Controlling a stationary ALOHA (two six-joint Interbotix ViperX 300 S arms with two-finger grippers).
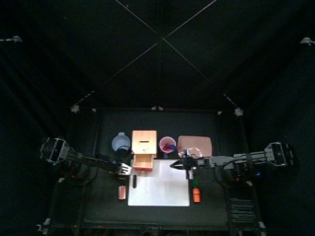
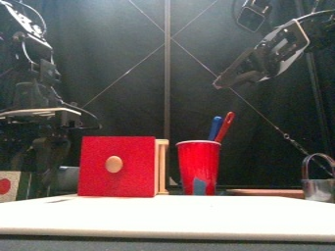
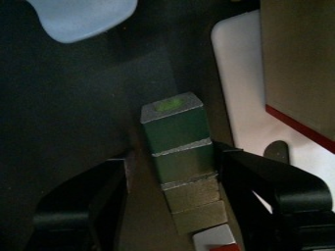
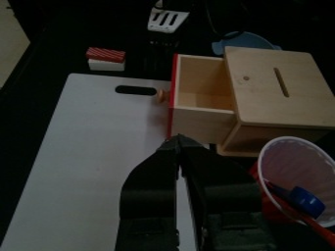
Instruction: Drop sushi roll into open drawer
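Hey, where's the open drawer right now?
In the top view, the drawer sticks out of the wooden box toward the table's front, left of middle, its red front by the white board's back edge.

Left arm (image 1: 76,161): black, jointed links with a bulky block at its outer end, left of the table (image 1: 160,207).
Right arm (image 1: 246,159): black, same build, right of the table.
Left pincer (image 3: 177,201): two broad, matte black jaws with rounded edges.
Right pincer (image 4: 177,186): two slim black jaws, glossy along the edges.
Cables: thin dark cable looped along the right arm's upper link.
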